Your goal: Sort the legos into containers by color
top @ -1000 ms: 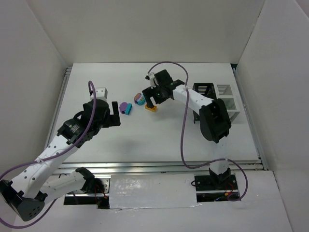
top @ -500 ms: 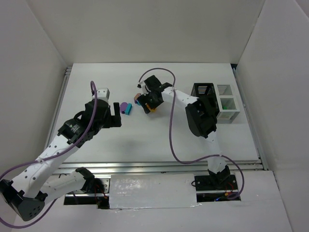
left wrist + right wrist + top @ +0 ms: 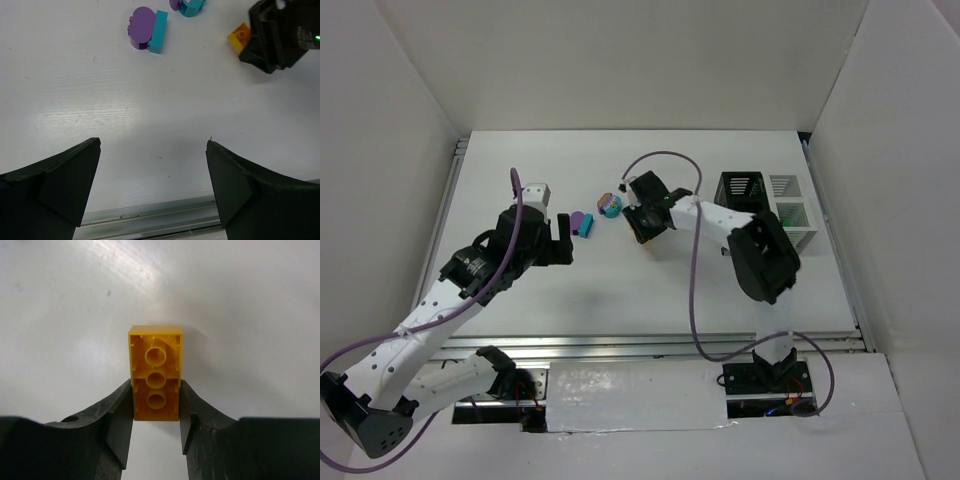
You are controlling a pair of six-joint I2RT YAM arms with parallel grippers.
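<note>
— Yellow brick (image 3: 155,379): where does it sit?
— Between the fingers of the right pincer (image 3: 156,412), underside showing its three tubes. Both pads press its long sides, so that pincer is closed on it, low over the white counter (image 3: 620,290).
— And the other arm?
— The left pincer (image 3: 152,175) is spread wide with nothing between its fingers, hovering above bare counter. Ahead of it lies a purple-and-teal pair (image 3: 147,29), and beyond that another teal-and-purple piece (image 3: 187,5), partly cut off at the wrist view's edge.
— The bins?
— At the right side of the counter, well apart from the bricks: a taller black bin (image 3: 742,190) with two white bins (image 3: 794,215) beside it. Something green shows inside one white bin.
</note>
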